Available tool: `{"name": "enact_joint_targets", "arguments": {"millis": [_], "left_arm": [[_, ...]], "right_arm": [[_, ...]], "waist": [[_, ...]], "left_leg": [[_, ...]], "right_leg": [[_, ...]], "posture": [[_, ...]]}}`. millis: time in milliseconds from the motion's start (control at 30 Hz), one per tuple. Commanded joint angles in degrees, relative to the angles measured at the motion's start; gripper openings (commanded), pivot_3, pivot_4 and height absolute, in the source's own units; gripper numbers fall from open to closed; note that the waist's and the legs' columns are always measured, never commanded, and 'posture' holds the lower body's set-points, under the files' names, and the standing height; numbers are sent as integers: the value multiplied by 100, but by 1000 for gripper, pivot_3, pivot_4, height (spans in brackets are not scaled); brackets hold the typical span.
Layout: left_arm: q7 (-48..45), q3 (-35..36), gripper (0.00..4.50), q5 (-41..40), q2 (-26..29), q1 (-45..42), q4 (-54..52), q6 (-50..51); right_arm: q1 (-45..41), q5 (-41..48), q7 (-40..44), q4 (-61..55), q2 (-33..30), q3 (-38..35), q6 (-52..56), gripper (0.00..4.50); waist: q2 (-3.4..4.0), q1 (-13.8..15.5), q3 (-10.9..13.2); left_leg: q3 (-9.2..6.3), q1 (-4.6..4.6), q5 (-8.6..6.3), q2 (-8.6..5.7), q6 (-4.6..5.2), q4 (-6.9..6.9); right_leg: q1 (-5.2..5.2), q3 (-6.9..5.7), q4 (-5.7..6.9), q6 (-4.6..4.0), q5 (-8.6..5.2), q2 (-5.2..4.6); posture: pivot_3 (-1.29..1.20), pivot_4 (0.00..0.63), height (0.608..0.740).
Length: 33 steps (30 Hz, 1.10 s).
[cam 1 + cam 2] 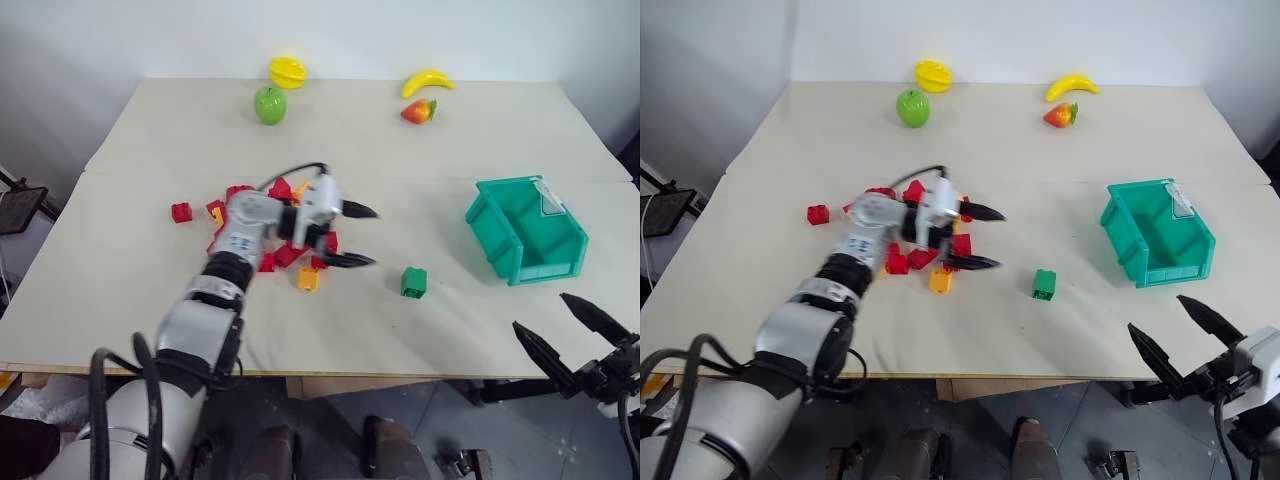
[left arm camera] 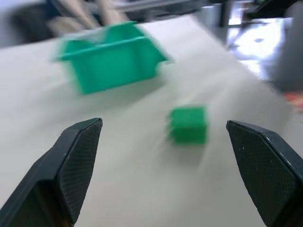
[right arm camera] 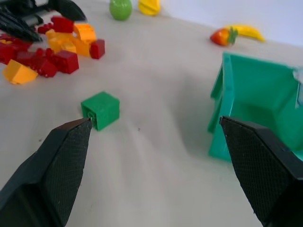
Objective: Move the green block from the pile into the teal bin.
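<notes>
A pale tabletop [image 1: 120, 240] carries the scene, with the teal bin [image 1: 527, 230] standing at the robot's right, its inside bare as far as the head views show. Toward the robot's left lies the pile [image 1: 285, 250] of red and orange-yellow bricks, and above it the left gripper [image 1: 352, 236] hangs level, pointing toward the bin, its jaws spread wide with nothing between them. At the near edge of the tabletop, on the robot's right, the right gripper [image 1: 570, 335] waits well above the surface, its jaws also wide apart and holding nothing. Along the far side sit a lime-green apple [image 1: 269, 104], a yellow fruit [image 1: 287, 71], a banana [image 1: 427, 80] and a strawberry [image 1: 419, 110], none of them part of the job. The green block [image 1: 414, 281] rests alone on the bare tabletop between the pile and the bin, clear of the other bricks and touched by neither gripper. Judged from this, the block is out of the pile but not yet delivered: it remains to be picked up, carried across and dropped into the bin.
</notes>
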Motion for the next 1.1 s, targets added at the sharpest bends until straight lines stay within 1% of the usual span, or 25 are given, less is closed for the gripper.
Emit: {"name": "enact_joint_targets", "arguments": {"millis": [33, 133, 233, 267, 333, 400, 467, 533, 600, 700, 767, 800, 867, 967, 1033, 1067, 1100], "left_arm": [[-179, 389, 4461, -430, 500, 329, -637, 117], [-134, 630, 4461, -674, 1071, 1019, -1495, 492], [-65, 698, 4461, -902, 1417, 1791, -2554, 1015], [-16, 755, 4461, -989, 1524, 2094, -2961, 1103], [172, 840, 4461, -1251, 1682, 2657, -3934, 1655], [376, 944, 4461, -1502, 1860, 3212, -4774, 2237], [490, 1020, 4461, -1605, 2002, 3680, -5239, 2506], [561, 1027, 4461, -1655, 2093, 4080, -5524, 2658], [603, 990, 4461, -1727, 2170, 4399, -5818, 2845], [706, 907, 4461, -1782, 2193, 4611, -6134, 3044], [776, 858, 4461, -1784, 2157, 4683, -6252, 3089], [801, 841, 4461, -1782, 2144, 4697, -6282, 3099], [842, 804, 4461, -1782, 2118, 4697, -6305, 3115], [868, 741, 4461, -1789, 2097, 4676, -6306, 3089], [858, 698, 4500, -1807, 2104, 4649, -6328, 3081], [850, 687, 4500, -1823, 2113, 4638, -6339, 3088], [839, 675, 4500, -1827, 2125, 4630, -6340, 3078]], "right_arm": [[-195, 73, 237, 159, -242, -24, 17, 4500], [-574, -23, 371, 368, -495, 217, 133, 4500], [-924, 8, 429, 424, -710, 451, 394, 4500], [-1059, 93, 463, 403, -856, 607, 663, 4500], [-1379, 188, 599, 332, -1202, 979, 1167, 4500], [-1917, 165, 696, 340, -1623, 1488, 1738, 4500], [-2580, -24, 688, 516, -1848, 1976, 2052, 4500], [-3285, -248, 751, 873, -1922, 2470, 2268, 4500], [-3926, -750, 1017, 1366, -1991, 3030, 2136, 4500], [-4736, -1244, 1211, 2154, -1904, 3583, 2062, 4500], [-5276, -1463, 1539, 2661, -1888, 3997, 2232, 4500], [-5482, -1528, 1671, 2838, -1892, 4161, 2395, 4500], [-5838, -1778, 1934, 3203, -1849, 4482, 2381, 4500], [-6131, -2023, 2349, 3526, -1824, 4855, 2475, 4500], [-6213, -2148, 2494, 3735, -1724, 4939, 2244, 4113], [-6254, -2180, 2412, 3835, -1628, 4898, 2208, 3931], [-6270, -2192, 2427, 3883, -1564, 4865, 2157, 3628]], "waist": [[0, 29, 0], [0, 37, 0], [1, 43, 0], [1, 40, 0], [1, 21, 0], [1, 11, 0], [2, -12, -1], [7, -20, -4], [7, -26, -4], [6, 22, -3], [6, 36, -3], [7, 25, -3], [7, 11, -3], [7, -11, -3], [7, -25, -3], [7, -30, -3], [7, -41, -3]], "left_leg": [[-2, -1, 0, 0, 0, 1], [-4, -6, -7, -2, 8, 21], [-32, -5, -19, 10, 13, 39], [-50, -7, -21, 18, 10, 44], [-49, -8, -23, 27, 11, 50], [-52, -7, -25, 36, 10, 53], [-54, -6, -27, 43, 4, 56], [-54, -1, -26, 46, -3, 53], [-53, 0, -27, 49, -5, 53], [-54, -6, -27, 45, -4, 54], [-55, -9, -27, 40, -3, 55], [-58, -11, -27, 41, -3, 54], [-55, -11, -28, 42, -3, 52], [-52, -10, -29, 44, -6, 49], [-52, -10, -30, 45, -7, 48], [-52, -11, -30, 44, -7, 49], [-51, -11, -30, 44, -7, 49]], "right_leg": [[0, -2, 2, 0, 0, 0], [6, -3, 4, 1, 1, -2], [6, -2, 17, 2, 1, -4], [6, -4, 18, 2, 1, -3], [7, -3, 19, 1, 1, -4], [7, -1, 20, 0, 2, -4], [6, -3, 21, -2, 2, 0], [6, -4, 23, -8, 1, 2], [6, -7, 22, -11, 1, 3], [4, -9, 18, -12, 1, 2], [3, -10, 17, -12, 2, 0], [2, -11, 15, -12, 2, -1], [0, -11, 14, -13, 2, 0], [-4, -13, 14, -13, 2, 1], [-4, -15, 14, -13, 2, 2], [-3, -16, 14, -13, 2, 2], [-3, -16, 13, -13, 2, 2]], "posture": [[0, 150, 740], [0, 150, 740], [0, 150, 740], [0, 150, 740], [0, 150, 740], [0, 150, 740], [0, 150, 740], [0, 150, 740], [0, 150, 740], [0, 150, 740], [0, 150, 740], [0, 150, 740], [0, 150, 740], [0, 150, 740], [0, 150, 740], [0, 150, 740], [0, 150, 740]]}}
